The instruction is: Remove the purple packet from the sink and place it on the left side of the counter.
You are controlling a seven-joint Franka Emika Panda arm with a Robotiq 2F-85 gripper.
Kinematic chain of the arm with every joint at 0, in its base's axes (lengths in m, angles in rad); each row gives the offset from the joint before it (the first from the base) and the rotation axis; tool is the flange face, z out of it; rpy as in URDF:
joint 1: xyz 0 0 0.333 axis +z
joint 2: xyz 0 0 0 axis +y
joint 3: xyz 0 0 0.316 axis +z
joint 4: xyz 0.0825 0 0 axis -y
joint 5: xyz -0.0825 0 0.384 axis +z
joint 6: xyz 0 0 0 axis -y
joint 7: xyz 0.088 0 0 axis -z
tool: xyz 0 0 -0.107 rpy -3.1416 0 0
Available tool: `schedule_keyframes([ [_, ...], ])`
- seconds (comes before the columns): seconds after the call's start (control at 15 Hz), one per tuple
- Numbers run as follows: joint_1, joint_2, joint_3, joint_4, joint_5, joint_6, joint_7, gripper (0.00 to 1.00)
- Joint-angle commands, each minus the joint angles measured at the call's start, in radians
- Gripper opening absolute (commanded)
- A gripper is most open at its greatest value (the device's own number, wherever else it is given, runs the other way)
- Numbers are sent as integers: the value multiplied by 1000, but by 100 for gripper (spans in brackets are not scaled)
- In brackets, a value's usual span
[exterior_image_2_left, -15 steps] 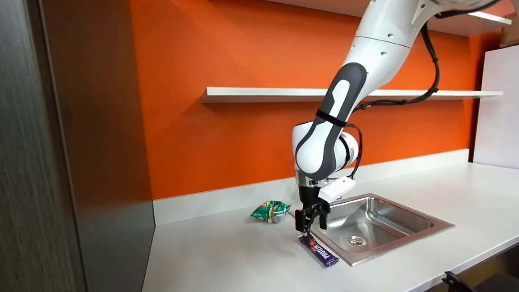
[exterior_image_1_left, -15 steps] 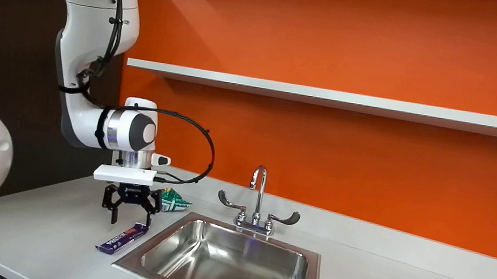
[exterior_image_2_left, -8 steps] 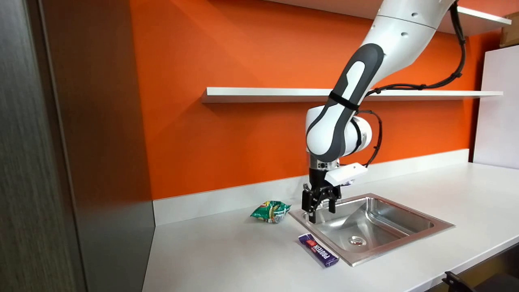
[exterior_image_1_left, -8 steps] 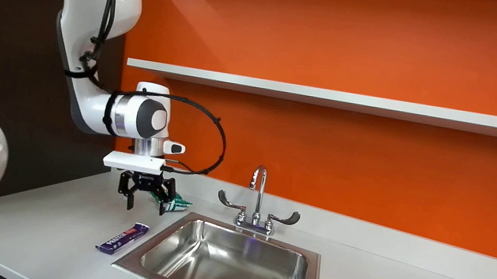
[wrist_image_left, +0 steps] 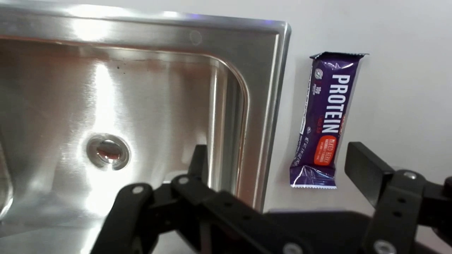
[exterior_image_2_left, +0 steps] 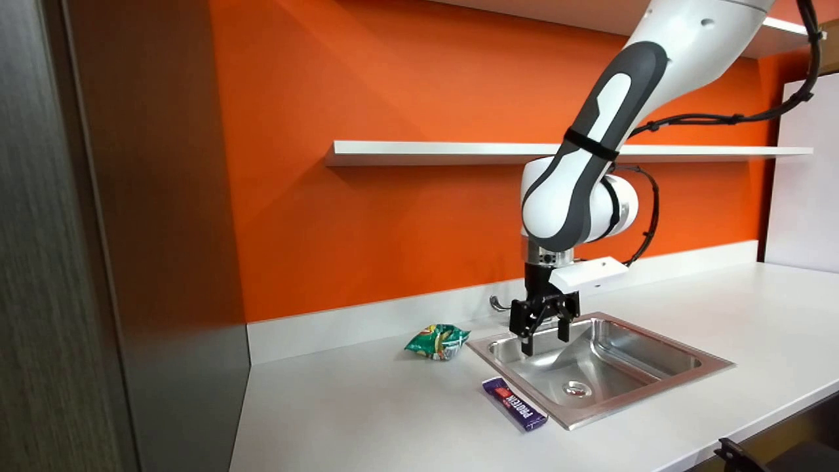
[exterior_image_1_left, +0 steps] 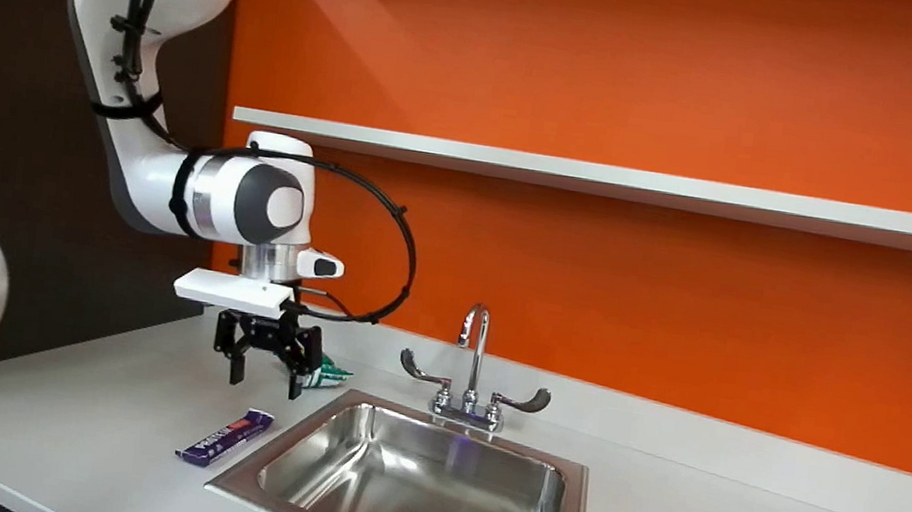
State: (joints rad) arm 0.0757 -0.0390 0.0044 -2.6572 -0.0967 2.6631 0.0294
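The purple packet (exterior_image_1_left: 225, 438) lies flat on the pale counter (exterior_image_1_left: 91, 419), beside the sink (exterior_image_1_left: 493, 508) and outside its rim. It shows also in an exterior view (exterior_image_2_left: 515, 404) and, with white PROTEIN lettering, in the wrist view (wrist_image_left: 323, 120). My gripper (exterior_image_1_left: 266, 383) is open and empty, pointing down, above the counter near the sink's edge; it also shows in an exterior view (exterior_image_2_left: 545, 344). In the wrist view its fingertips (wrist_image_left: 279, 158) are wide apart, one over the sink, one past the packet's near end. Nothing touches the packet.
A green packet (exterior_image_2_left: 438, 342) lies on the counter near the back wall; the gripper partly hides it in an exterior view (exterior_image_1_left: 327, 375). A chrome faucet (exterior_image_1_left: 475, 364) with two handles stands behind the sink. A white shelf (exterior_image_1_left: 625, 177) runs along the orange wall.
My open gripper has risen from the packet's far end and moved toward the sink and back wall, with a slight turn. The packet has not moved.
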Motion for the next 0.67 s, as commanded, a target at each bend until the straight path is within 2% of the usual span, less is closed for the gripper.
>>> schedule_keyframes([
  [0.0,-17,-106,13,-87,16,-22,14,100],
  [0.2,-19,-140,17,-123,3,-49,19,100],
  [0.27,-16,-78,16,-85,6,-11,-1,100],
  [0.6,-16,-77,17,-89,6,-11,-1,100],
])
